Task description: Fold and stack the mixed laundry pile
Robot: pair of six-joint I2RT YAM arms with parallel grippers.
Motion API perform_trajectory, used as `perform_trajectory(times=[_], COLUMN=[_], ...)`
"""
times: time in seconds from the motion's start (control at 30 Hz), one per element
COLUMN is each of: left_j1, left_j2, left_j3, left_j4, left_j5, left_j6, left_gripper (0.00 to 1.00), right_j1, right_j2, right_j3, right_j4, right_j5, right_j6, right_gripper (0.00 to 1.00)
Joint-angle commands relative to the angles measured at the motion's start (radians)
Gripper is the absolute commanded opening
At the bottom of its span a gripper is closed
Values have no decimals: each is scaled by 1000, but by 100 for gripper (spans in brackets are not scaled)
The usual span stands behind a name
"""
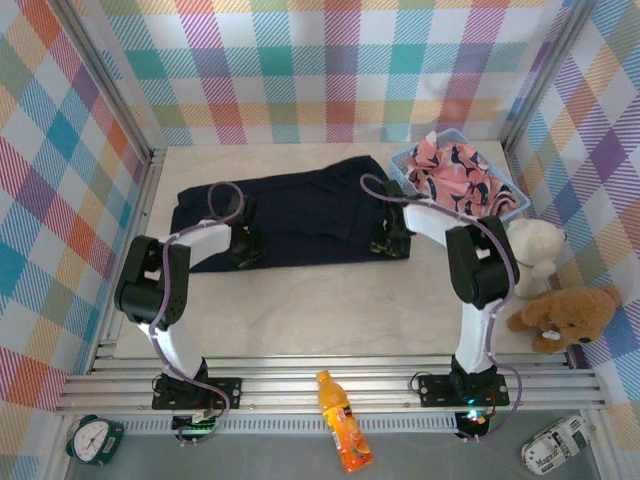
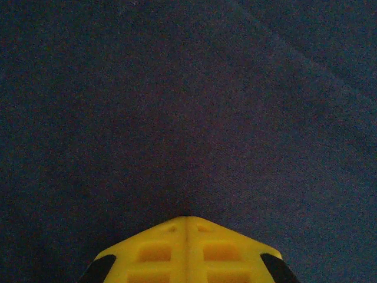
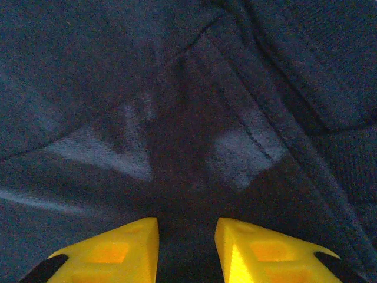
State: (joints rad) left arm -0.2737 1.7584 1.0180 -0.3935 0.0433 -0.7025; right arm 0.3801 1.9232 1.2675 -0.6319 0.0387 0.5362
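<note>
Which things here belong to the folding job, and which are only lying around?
For the job: navy trousers; pink printed garment.
Lying about: light blue basket; white teddy bear; brown teddy bear; orange bottle; clock.

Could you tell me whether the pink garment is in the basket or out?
In: the pink garment lies bunched inside the light blue basket at far right.

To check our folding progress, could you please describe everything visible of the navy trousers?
The navy trousers are plain, dark, soft cloth, spread flat and sideways across the far half of the table, one end beside the blue basket. Seams and a paler, worn-looking patch show in the right wrist view. The left gripper is closed on the cloth near its near edge; the right gripper is partly open at the cloth by a seam.
</note>
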Motion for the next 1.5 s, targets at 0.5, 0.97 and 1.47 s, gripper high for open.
perform_trajectory(times=[0.5, 0.97, 1.47], left_j1=[-142, -162, -161], left_j2=[-402, -116, -85], left_j3=[-144, -59, -136], left_j4=[-331, -197, -177], left_j5=[-53, -78, -120], left_j6=[-147, -107, -109], left_gripper=[14, 8, 7], right_j1=[-14, 37, 48], right_j2=[-561, -386, -274], right_j3=[-347, -342, -336], right_j4=[-204, 84, 149], right_j5=[-131, -319, -348], right_j6=[22, 164, 199], right_gripper=[56, 56, 62])
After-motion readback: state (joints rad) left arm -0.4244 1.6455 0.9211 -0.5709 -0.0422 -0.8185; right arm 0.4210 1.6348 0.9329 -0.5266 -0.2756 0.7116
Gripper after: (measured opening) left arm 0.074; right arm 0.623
